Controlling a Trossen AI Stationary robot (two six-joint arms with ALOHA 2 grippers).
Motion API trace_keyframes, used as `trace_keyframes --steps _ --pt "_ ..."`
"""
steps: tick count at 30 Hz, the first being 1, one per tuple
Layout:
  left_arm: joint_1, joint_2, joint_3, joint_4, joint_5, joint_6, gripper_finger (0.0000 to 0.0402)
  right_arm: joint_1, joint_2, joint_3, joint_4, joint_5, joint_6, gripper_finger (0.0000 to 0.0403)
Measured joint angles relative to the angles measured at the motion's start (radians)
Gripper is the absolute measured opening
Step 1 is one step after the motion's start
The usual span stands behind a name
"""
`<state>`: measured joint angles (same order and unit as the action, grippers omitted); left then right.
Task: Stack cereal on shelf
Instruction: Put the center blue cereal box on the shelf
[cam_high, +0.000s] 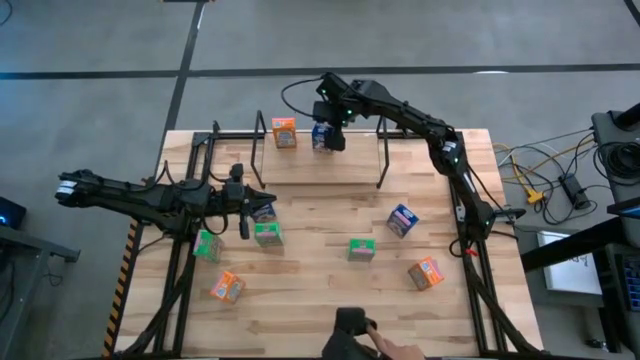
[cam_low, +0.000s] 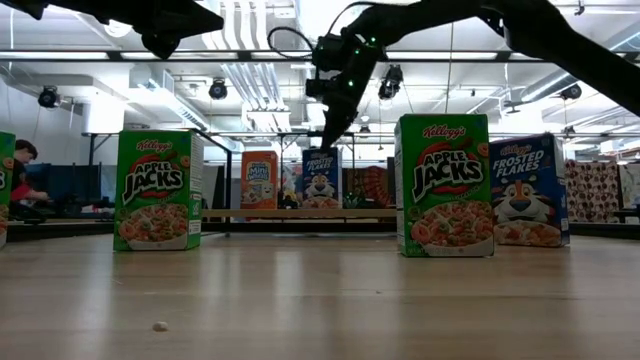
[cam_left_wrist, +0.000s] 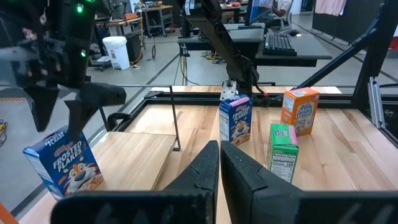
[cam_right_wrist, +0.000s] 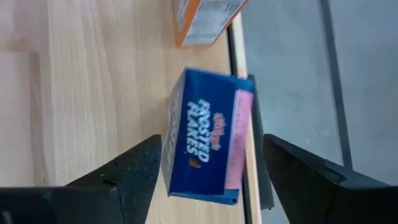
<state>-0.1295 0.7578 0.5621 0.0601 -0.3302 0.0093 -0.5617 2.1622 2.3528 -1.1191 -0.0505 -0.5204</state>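
Two dark fingers of right gripper (cam_right_wrist: 208, 165): spread open, blue cardboard cereal box (cam_right_wrist: 205, 142) between them, untouched, on black rod shelf (cam_high: 384, 150).
Left gripper (cam_high: 268, 203): closed, empty.

bright, even overhead light; low view backlit, arms silhouetted.

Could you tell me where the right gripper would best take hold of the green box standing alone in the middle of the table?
Probably from straight above, fingers closing on two opposite upright faces of the green box. It stands upright with bare table on every side, and the right gripper now hangs open over the blue box.
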Motion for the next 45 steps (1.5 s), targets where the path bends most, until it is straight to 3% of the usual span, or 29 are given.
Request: trace_keyframes --steps 6,11,19,24,33,45 --pt "0.0 0.0 0.0 0.0 0.0 0.0 0.0 0.011 -0.06 0.002 -0.011 0.0 0.049 0.0259" --pt "0.0 0.0 0.0 0.0 0.0 -0.017 0.0 0.035 -0.096 0.002 -0.065 -0.019 0.11 0.0222" --pt "-0.001 0.0 0.0 0.005 0.0 -0.024 0.0 0.063 -0.094 -0.049 -0.149 -0.063 0.196 0.0097" --pt "-0.001 0.0 0.0 0.005 0.008 -0.027 0.0 0.061 -0.091 -0.187 -0.054 -0.061 0.208 0.0019" --pt "-0.001 0.0 0.0 0.007 0.008 -0.027 0.0 0.058 -0.091 -0.341 0.13 0.098 0.231 0.0013" --pt "-0.001 0.0 0.0 0.007 0.008 -0.027 0.0 0.058 -0.091 -0.344 0.2 0.107 0.233 0.0013"
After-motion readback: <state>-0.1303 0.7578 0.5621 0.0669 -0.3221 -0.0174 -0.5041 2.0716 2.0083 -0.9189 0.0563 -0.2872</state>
